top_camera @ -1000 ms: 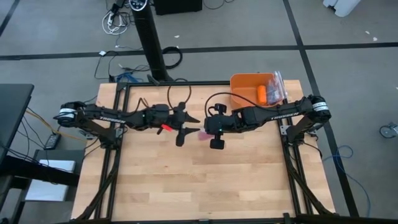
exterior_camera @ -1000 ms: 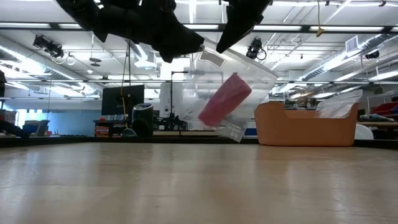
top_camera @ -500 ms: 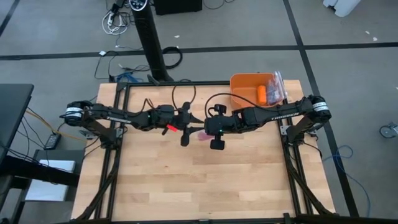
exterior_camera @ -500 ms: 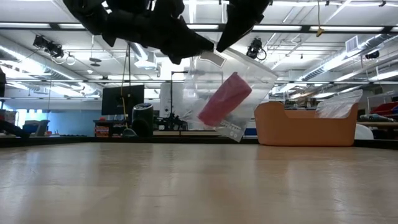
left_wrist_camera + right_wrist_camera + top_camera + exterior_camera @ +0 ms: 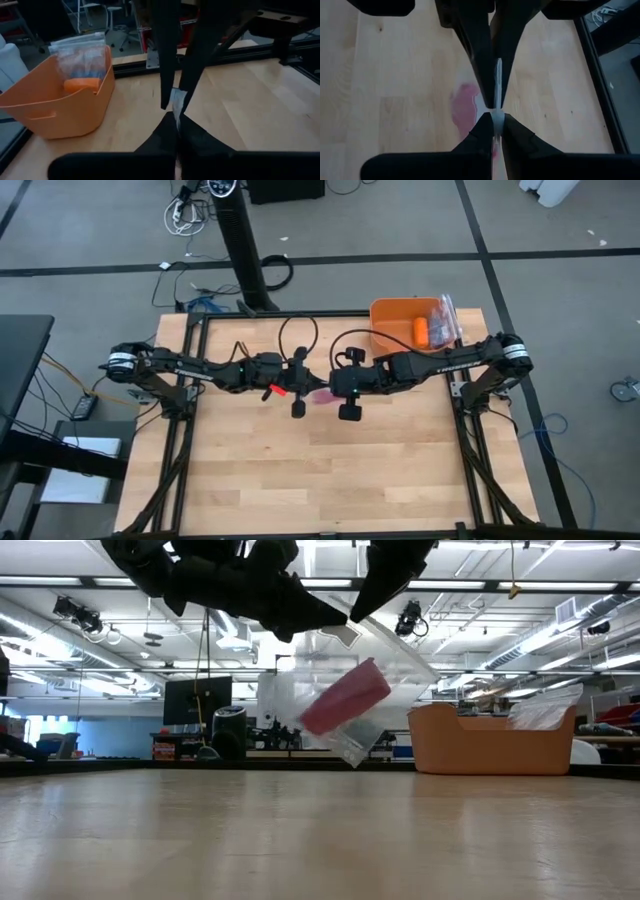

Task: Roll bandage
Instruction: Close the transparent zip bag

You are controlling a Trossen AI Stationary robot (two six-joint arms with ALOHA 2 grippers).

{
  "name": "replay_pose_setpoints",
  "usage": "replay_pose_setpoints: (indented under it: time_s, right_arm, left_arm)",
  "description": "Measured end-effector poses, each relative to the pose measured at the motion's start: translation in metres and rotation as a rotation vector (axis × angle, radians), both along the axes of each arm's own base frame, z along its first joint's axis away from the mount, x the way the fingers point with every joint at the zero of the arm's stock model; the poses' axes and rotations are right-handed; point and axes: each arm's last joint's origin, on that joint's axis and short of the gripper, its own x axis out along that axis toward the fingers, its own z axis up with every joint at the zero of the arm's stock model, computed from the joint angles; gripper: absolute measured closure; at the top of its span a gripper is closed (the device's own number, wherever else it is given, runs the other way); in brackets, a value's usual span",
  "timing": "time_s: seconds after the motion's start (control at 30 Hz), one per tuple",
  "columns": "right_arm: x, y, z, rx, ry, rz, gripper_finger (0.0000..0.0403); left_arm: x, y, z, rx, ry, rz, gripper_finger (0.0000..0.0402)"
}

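Two dark grippers meeting tip to tip above the middle of the wooden table [image 5: 330, 470], both pinched on the top edge of one clear crinkly plastic bag [image 5: 345, 690]. Left gripper [image 5: 308, 387] now clamped on that edge, its jaws together where a second ago they stood wide apart. Right gripper [image 5: 327, 386] likewise shut on the bag, unchanged. Hanging just below both sets of jaws, inside the bag: magenta-pink stubby roll of bandage [image 5: 345, 698], tilted, swung leftward in the low view since before. Farther off, beyond the right gripper: orange plastic bin [image 5: 405, 325] holding a small orange roll [image 5: 422, 331].
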Motion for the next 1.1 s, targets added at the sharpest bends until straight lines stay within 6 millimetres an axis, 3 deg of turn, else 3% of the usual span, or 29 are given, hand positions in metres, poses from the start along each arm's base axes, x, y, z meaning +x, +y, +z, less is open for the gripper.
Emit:
replay_pose_setpoints:
  time_s: [0.77,0.93,1.1]
  right_arm:
    - [-0.005,0.001,-0.001,0.084,0.025,-0.018,0.0383]
    - [-0.008,0.003,-0.008,0.102,0.082,-0.024,0.0321]
    - [-0.011,0.003,-0.001,0.095,0.037,-0.077,0.0246]
  left_arm:
    - [-0.002,-0.001,0.006,-0.001,-0.032,-0.009,0.0401]
    - [-0.003,-0.001,0.012,-0.014,-0.070,-0.016,0.0401]
    - [-0.003,-0.001,0.009,-0.021,-0.049,-0.023,0.0401]
